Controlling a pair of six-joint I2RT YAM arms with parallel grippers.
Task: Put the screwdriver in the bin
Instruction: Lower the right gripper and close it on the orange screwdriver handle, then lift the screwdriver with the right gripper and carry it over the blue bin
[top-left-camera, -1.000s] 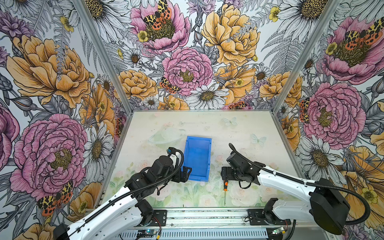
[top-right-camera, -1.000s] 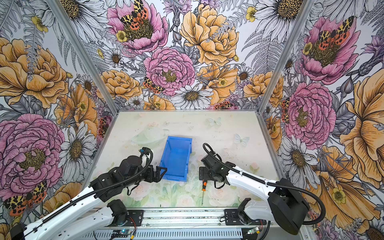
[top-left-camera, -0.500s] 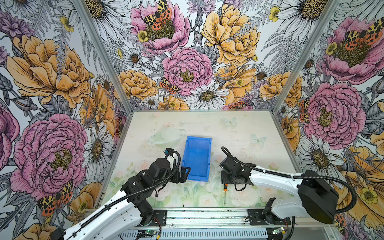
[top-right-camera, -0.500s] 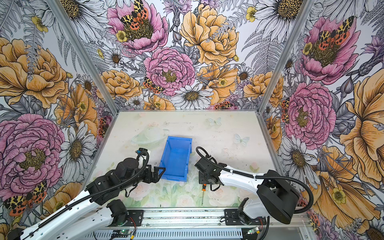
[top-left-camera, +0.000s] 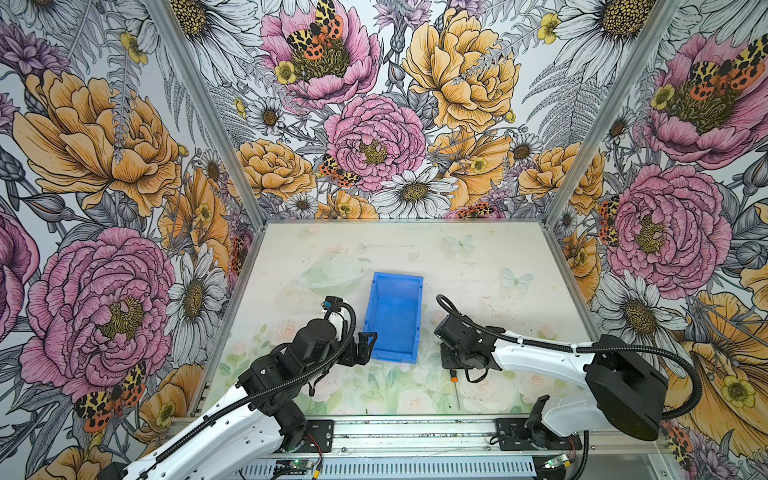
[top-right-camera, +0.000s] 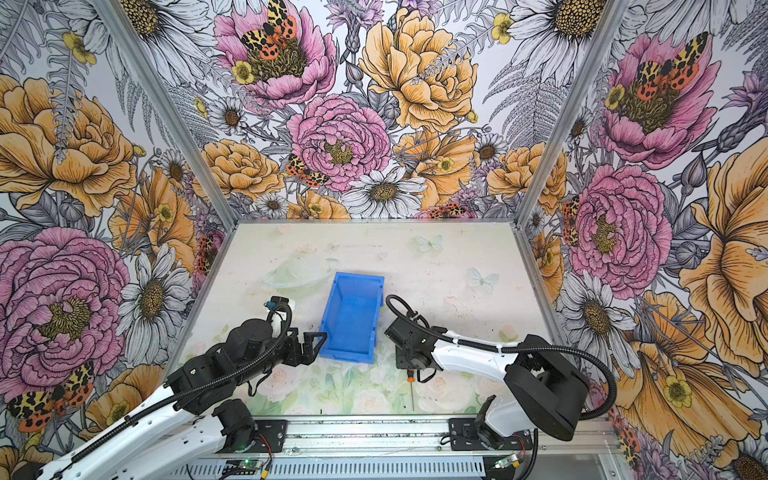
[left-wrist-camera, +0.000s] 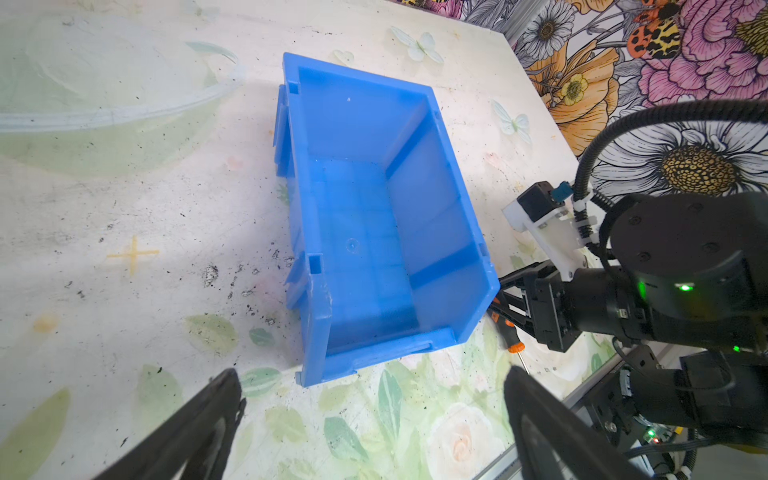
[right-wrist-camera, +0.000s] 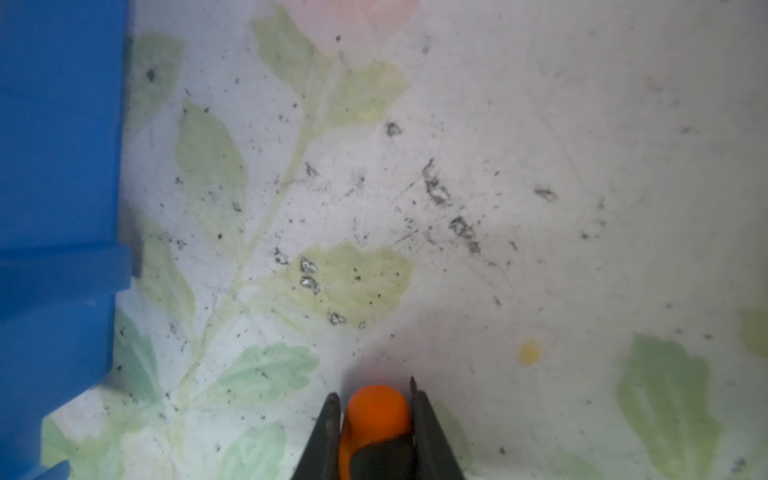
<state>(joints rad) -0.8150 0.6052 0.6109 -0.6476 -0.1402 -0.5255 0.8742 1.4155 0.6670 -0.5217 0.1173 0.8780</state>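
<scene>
Low-reaching right arm (top-left-camera: 540, 365), right jaws clamped; left arm (top-left-camera: 232, 428), left jaws wide

Readable text, labels, brand names, numbers: none, in any view.

Signs: one yellow plus-shaped cross (left-wrist-camera: 133, 252), printed flat on the counter (left-wrist-camera: 124, 311). Found in the left wrist view only, between the bin (left-wrist-camera: 432, 199) and the counter's left edge, well apart from the bin's ribbed long wall. Thin strokes, faded, with dark scuffs nearby. No lettering beside it.

Bold floral walls (top-left-camera: 374, 124) enclose a pale, scuffed tabletop (top-left-camera: 478, 266) printed with butterflies.
</scene>
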